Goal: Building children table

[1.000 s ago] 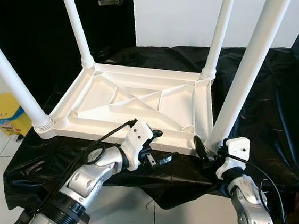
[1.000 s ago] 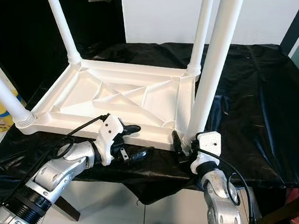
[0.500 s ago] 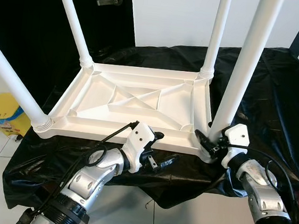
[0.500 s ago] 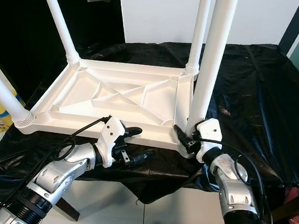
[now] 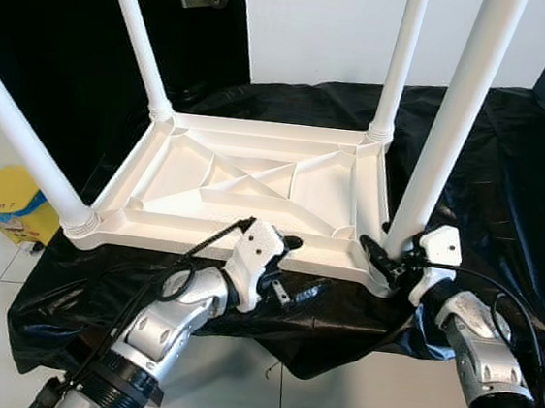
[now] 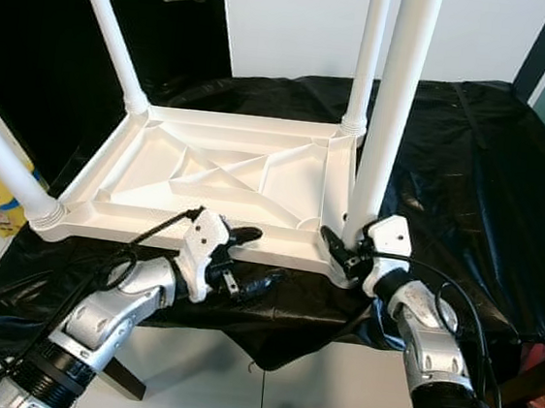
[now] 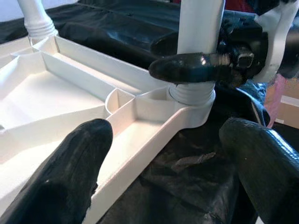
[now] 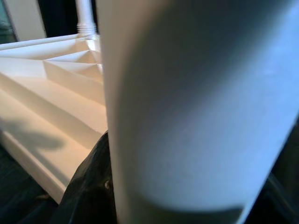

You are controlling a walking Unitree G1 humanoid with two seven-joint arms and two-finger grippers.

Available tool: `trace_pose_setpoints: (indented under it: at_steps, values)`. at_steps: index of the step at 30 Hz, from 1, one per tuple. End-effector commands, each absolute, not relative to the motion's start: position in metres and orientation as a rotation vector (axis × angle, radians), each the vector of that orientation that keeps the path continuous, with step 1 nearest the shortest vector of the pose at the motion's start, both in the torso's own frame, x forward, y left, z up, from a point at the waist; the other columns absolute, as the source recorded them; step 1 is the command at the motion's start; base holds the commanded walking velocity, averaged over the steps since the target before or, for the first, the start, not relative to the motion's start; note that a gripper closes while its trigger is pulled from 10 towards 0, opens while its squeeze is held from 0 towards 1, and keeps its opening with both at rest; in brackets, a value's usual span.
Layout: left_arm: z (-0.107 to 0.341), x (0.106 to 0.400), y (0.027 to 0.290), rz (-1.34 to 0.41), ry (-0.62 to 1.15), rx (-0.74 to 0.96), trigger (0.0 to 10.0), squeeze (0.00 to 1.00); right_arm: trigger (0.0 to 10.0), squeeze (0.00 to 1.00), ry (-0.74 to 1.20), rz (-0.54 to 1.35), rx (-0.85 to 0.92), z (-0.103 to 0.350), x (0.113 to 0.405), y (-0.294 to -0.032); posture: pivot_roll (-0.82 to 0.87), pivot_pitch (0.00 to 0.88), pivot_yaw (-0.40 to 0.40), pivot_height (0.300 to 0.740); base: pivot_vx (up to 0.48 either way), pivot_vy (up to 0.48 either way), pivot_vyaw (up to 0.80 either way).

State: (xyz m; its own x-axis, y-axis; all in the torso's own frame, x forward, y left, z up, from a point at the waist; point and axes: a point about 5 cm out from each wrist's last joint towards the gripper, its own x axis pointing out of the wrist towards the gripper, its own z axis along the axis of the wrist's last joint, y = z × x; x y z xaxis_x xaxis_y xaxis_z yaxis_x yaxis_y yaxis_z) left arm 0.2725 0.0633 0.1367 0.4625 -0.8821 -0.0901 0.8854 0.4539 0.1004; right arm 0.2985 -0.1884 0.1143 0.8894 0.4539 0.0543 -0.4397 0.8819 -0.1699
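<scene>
Four legs: all on upturned white table [image 5: 255, 188], lying on black sheet [image 5: 509, 180].
Right gripper [image 6: 345, 253]: fingers closed round base of near-right leg [image 5: 446, 135], at the corner socket.
Left gripper [image 5: 300, 270]: fingers spread wide, holding nothing, at table's near edge.
Background: yellow bin [image 5: 9, 206], dark door [image 5: 67, 27].

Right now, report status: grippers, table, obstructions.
Right gripper clamped on near-right leg at its base. Left gripper open at the tabletop near edge, holding nothing. Table upside down on black sheet, four legs standing. Nothing blocking.
</scene>
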Motion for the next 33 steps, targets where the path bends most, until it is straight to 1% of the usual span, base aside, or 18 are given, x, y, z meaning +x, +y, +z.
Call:
trace_pose_setpoints:
  at_steps: [1, 3, 4, 5, 6, 7, 8, 11, 12, 13, 14, 17, 19, 20, 22, 27, 33]
  values:
    - [0.135, 0.271, 0.063, -1.140, 0.043, 0.159, 10.0, 0.00, 10.0, 0.00, -0.033, 0.431, -0.185, 0.103, 0.296, -0.188, -0.13, 0.000, 0.042, 0.740, 0.000, 0.000, 0.00]
    - [0.135, 0.271, 0.063, -1.140, 0.043, 0.159, 10.0, 0.00, 10.0, 0.00, -0.033, 0.431, -0.185, 0.103, 0.296, -0.188, -0.13, 0.000, 0.042, 0.740, 0.000, 0.000, 0.00]
    - [0.137, 0.272, 0.061, -1.144, 0.040, 0.159, 10.0, 0.00, 10.0, 0.00, -0.040, 0.378, -0.183, 0.103, 0.296, -0.186, -0.14, 0.000, 0.042, 0.740, 0.000, 0.000, 0.00]
    - [0.137, 0.272, 0.061, -1.144, 0.040, 0.159, 10.0, 0.00, 10.0, 0.00, -0.040, 0.378, -0.183, 0.103, 0.296, -0.186, -0.14, 0.000, 0.042, 0.740, 0.000, 0.000, 0.00]
    - [0.139, 0.274, 0.059, -1.145, 0.033, 0.156, 10.0, 0.00, 10.0, 0.00, -0.052, 0.317, -0.157, 0.104, 0.296, -0.179, -0.14, 0.000, 0.041, 0.740, 0.000, 0.000, 0.00]
    - [0.139, 0.274, 0.059, -1.145, 0.033, 0.156, 10.0, 0.00, 10.0, 0.00, -0.052, 0.317, -0.157, 0.104, 0.296, -0.179, -0.14, 0.000, 0.041, 0.740, 0.000, 0.000, 0.00]
    - [0.141, 0.276, 0.058, -1.148, 0.029, 0.156, 10.0, 0.00, 10.0, 0.00, -0.066, 0.260, -0.145, 0.106, 0.295, -0.173, -0.14, 0.000, 0.041, 0.740, 0.000, 0.000, 0.00]
    - [0.142, 0.276, 0.058, -1.149, 0.026, 0.157, 10.0, 0.00, 10.0, 0.00, -0.075, 0.226, -0.139, 0.108, 0.295, -0.170, -0.14, 0.000, 0.041, 0.740, 0.000, 0.000, 0.00]
    - [0.143, 0.277, 0.059, -1.149, 0.025, 0.162, 10.0, 0.00, 10.0, 0.00, -0.074, 0.161, -0.116, 0.109, 0.296, -0.166, -0.13, 0.000, 0.040, 0.740, 0.000, 0.000, 0.00]
    - [0.143, 0.277, 0.059, -1.149, 0.025, 0.162, 10.0, 0.00, 10.0, 0.00, -0.074, 0.161, -0.116, 0.109, 0.296, -0.166, -0.13, 0.000, 0.040, 0.740, 0.000, 0.000, 0.00]
    - [0.144, 0.278, 0.060, -1.148, 0.025, 0.165, 10.0, 0.00, 10.0, 0.00, -0.076, 0.105, -0.107, 0.109, 0.297, -0.163, -0.12, 0.000, 0.038, 0.740, 0.000, 0.000, 0.00]
    - [0.145, 0.279, 0.062, -1.144, 0.025, 0.168, 10.0, 0.00, 10.0, 0.00, -0.075, 0.057, -0.092, 0.109, 0.297, -0.160, -0.12, 0.000, 0.036, 0.740, 0.000, 0.000, 0.00]
    - [0.148, 0.280, 0.064, -1.130, 0.020, 0.167, 10.0, 0.00, 10.0, 0.00, -0.063, -0.047, -0.073, 0.106, 0.296, -0.154, -0.11, 0.000, 0.027, 0.740, 0.000, 0.000, 0.00]
    - [0.148, 0.280, 0.064, -1.130, 0.020, 0.167, 10.0, 0.00, 10.0, 0.00, -0.063, -0.047, -0.073, 0.106, 0.296, -0.154, -0.11, 0.000, 0.027, 0.740, 0.000, 0.000, 0.00]
    - [0.149, 0.280, 0.063, -1.122, 0.018, 0.161, 10.0, 0.00, 10.0, 0.00, -0.052, -0.110, -0.055, 0.103, 0.294, -0.151, -0.10, 0.000, 0.024, 0.740, 0.000, 0.000, 0.00]
    - [0.147, 0.279, 0.063, -1.113, 0.021, 0.151, 10.0, 0.00, 10.0, 0.00, -0.016, -0.160, -0.031, 0.099, 0.290, -0.144, -0.11, 0.003, 0.028, 0.740, 0.000, 0.000, 0.00]
    - [0.146, 0.280, 0.063, -1.095, 0.022, 0.148, 10.0, 0.00, 10.0, 0.00, -0.011, -0.174, -0.027, 0.099, 0.289, -0.146, -0.11, 0.004, 0.036, 0.740, 0.000, 0.000, 0.00]
